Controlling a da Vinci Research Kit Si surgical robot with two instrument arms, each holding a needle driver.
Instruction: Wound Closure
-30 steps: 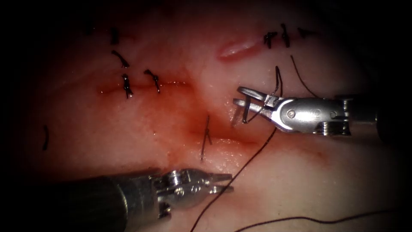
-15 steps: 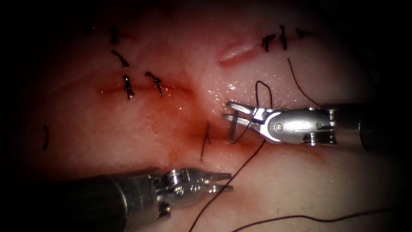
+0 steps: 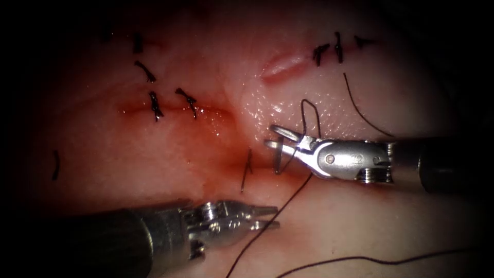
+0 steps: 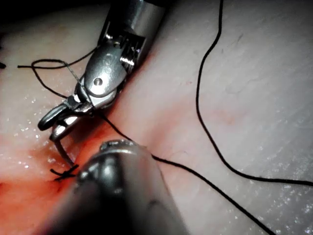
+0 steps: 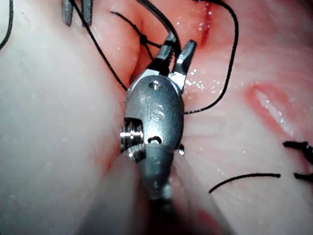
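Observation:
My right tool reaches in from the right, its jaws shut on the curved needle near its back end. The needle hangs down from the jaws, and its tip touches the tissue at the cut, just right of a tied stitch. In the left wrist view the needle curves down from the right tool to that stitch. Dark thread runs from the needle down past my left tool, which lies below the cut with jaws slightly open on nothing.
Two more tied stitches close a separate cut at the upper left, where red fluid pools. Another short cut with stitches lies at the upper right. A loose thread end and a thread loop lie by the right tool.
My right tool has moved left and down with the needle, bringing its tip onto the tissue at the cut. The left tool has stayed still.

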